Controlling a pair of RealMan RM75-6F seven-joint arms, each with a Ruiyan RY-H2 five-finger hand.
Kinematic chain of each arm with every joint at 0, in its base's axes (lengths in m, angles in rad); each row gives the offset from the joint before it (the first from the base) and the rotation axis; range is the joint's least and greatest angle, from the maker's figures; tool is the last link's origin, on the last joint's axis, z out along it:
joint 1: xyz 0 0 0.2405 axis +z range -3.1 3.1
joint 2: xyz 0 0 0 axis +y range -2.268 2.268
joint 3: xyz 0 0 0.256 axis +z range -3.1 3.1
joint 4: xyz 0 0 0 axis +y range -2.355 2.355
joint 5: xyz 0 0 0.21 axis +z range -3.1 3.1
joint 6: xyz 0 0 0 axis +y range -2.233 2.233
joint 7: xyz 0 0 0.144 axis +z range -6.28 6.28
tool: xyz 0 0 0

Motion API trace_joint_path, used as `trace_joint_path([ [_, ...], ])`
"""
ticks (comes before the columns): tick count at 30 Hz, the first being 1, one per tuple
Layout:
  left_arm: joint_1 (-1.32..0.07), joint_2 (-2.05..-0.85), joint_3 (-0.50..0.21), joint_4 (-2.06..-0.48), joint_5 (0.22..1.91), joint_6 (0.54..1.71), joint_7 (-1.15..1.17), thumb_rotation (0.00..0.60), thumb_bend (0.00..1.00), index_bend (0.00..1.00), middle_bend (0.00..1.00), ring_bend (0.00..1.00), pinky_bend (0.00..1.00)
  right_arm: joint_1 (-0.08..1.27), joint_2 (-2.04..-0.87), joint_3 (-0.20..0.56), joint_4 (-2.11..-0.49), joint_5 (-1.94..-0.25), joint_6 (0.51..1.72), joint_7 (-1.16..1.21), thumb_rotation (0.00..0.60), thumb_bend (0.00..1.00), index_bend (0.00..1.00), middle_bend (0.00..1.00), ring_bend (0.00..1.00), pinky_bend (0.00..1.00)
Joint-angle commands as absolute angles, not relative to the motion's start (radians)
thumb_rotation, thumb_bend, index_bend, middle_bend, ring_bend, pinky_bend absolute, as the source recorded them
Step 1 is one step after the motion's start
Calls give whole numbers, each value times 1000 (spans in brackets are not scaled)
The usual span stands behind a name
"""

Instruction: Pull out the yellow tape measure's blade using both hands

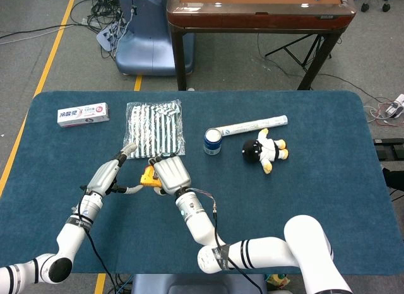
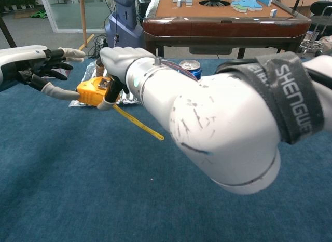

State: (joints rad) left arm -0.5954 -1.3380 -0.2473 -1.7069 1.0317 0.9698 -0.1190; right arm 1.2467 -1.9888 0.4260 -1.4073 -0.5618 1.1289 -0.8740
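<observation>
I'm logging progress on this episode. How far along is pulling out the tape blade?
Done: part of the yellow blade already sticks out above the table. In hand: the right hand holds the tape measure up off the table, and a fingertip of the left hand touches its case. Left: drawing out more blade.

Bright, even indoor light with soft shadows; sharp head view, chest view bowed at edges.

striped pouch [image 1: 155,127] behind tape measure [image 1: 150,176]; front open
</observation>
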Motion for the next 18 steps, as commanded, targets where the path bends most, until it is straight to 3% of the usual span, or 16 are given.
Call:
trace_joint_path([
  [1, -595, -1339, -248, -1706, 1030, 971, -121, 600, 147, 0, 0, 8, 87, 1246, -1989, 426, -1407, -561, 1127, -873, 600, 621, 586, 608, 549, 280],
  [18, -592, -1349, -255, -1695, 1027, 976, -139, 600, 144, 0, 0, 8, 87, 1248, -1979, 429, -1399, -564, 1091, -846, 600, 646, 586, 607, 549, 280],
])
